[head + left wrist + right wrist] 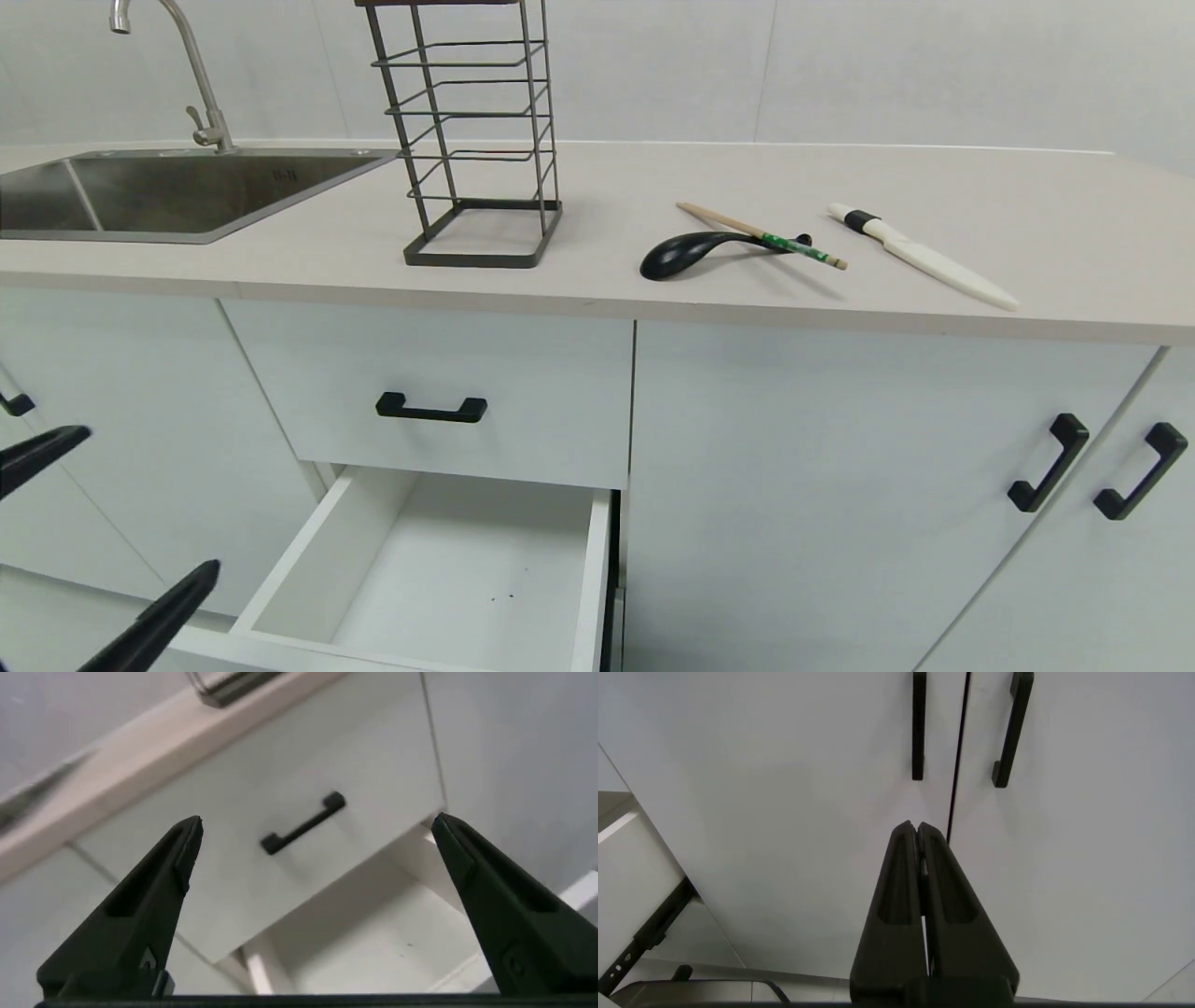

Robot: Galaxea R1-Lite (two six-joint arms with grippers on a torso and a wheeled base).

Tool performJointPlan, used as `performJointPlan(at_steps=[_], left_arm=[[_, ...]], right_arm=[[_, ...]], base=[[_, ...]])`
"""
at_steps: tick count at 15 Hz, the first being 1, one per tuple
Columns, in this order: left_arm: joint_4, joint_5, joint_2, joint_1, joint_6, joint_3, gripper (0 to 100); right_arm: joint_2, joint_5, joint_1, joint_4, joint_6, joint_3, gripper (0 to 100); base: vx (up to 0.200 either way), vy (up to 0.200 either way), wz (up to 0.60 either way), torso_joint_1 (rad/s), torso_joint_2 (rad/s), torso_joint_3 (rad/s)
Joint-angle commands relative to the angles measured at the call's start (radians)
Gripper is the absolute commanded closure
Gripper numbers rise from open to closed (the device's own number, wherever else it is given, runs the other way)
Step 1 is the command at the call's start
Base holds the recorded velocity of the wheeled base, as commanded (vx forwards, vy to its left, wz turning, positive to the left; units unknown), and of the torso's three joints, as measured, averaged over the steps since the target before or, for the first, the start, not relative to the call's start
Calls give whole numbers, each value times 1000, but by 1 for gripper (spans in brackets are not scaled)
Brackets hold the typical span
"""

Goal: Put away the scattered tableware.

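Observation:
A black spoon (686,252) lies on the countertop (299,252), its handle crossed by wooden chopsticks (761,235). A white knife with a black band (920,254) lies to their right. Below the counter a white drawer (429,579) stands pulled out, with nothing in it. My left gripper (145,504) is open at the lower left, left of the drawer, with nothing between its fingers. In the left wrist view that gripper (318,835) frames the upper drawer's black handle (302,834). My right gripper (920,831) is shut, held in front of the white cabinet doors (785,812).
A dark wire rack (476,140) stands on the counter left of the tableware. A steel sink (177,191) with a tap (191,70) is at the far left. The shut upper drawer (431,407) sits above the open one. Cabinet door handles (1050,462) are at the right.

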Motion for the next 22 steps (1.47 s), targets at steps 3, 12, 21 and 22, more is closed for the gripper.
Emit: performJointPlan(at_steps=[3,12,21,22], left_arm=[[230,1,-416,126,-6,7,0],[491,153,-649,102,-72,124,0],[601,234,-649,102,-449,124,0],[600,235,-649,102,-495,124,0]], right_arm=[[2,1,0,0,0,0,100],[2,1,0,0,0,0,100],[2,0,0,0,0,0,100],[2,0,0,0,0,0,100]], base=[[0,0,0,0,0,0],[0,0,0,0,0,0],[0,0,0,0,0,0],[0,0,0,0,0,0]])
